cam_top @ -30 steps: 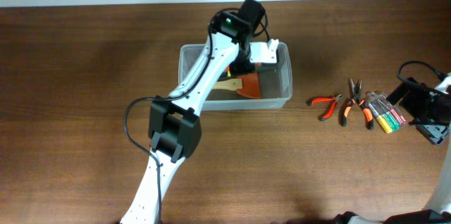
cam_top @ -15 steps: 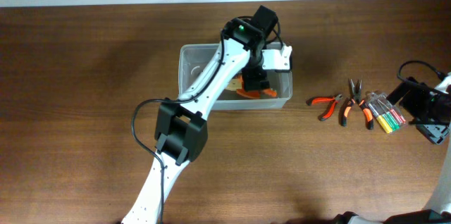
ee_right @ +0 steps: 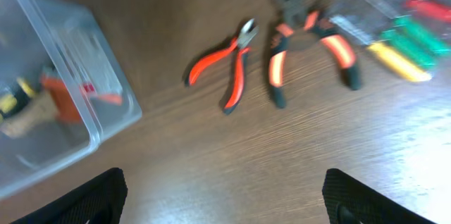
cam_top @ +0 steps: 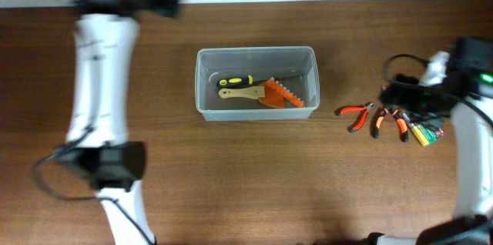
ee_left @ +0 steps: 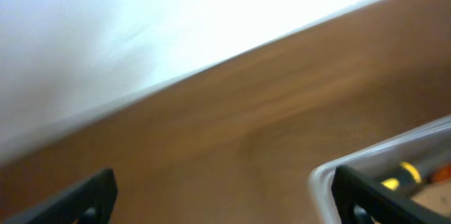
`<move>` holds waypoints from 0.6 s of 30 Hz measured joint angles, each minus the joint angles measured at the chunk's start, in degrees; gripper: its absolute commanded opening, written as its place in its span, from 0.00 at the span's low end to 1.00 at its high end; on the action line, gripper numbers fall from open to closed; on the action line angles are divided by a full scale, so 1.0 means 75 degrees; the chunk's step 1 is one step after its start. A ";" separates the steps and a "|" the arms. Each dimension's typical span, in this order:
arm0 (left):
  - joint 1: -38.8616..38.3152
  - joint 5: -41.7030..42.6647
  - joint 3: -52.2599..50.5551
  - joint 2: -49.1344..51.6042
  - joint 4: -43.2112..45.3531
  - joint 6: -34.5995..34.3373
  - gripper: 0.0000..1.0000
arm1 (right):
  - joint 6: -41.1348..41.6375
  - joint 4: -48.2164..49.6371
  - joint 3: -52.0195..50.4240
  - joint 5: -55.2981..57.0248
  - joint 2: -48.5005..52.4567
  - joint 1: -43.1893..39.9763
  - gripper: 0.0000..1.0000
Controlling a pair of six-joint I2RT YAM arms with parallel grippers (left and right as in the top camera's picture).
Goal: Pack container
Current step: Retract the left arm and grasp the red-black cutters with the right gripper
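Container point(cam_top: 254, 49) mid-table, open top.
Inside: yellow-handled tool point(cam_top: 235, 81), wooden-handled tool point(cam_top: 233, 93), orange piece point(cam_top: 279, 95).
Not yet packed, on table right of container: cutters point(cam_top: 353, 114), pliers point(cam_top: 381, 119), screwdriver case point(cam_top: 425, 128).
Judgement: roughly half done, at least three items left.
Left gripper point(ee_left: 224, 182) far-left, well apart from container, fingers spread wide, nothing held.
Right gripper point(ee_right: 225, 189) over table near cutters, fingers spread wide, nothing held.
Cutters look the likeliest next pick for the right arm.

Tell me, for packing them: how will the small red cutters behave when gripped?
The red cutters look rigid, but their handles lie splayed, so they'd likely pivot shut when squeezed. Lying flat on the table, they should slide, not roll.
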 measured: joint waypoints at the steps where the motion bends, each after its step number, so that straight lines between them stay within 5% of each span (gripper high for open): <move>1: 0.0373 -0.0017 0.0020 -0.0105 -0.0300 -0.0361 0.99 | 0.0067 0.0006 0.0000 0.0114 0.0175 0.0233 0.86; 9: 0.2425 -0.0052 0.0000 0.0157 -0.2087 -0.1670 0.99 | 0.1349 0.0114 0.0012 0.0283 0.2253 0.0752 0.64; 18: 0.3348 -0.0050 -0.0029 0.0297 -0.2136 -0.1883 0.99 | 0.2253 0.0455 0.0012 -0.0067 0.3579 0.0752 0.60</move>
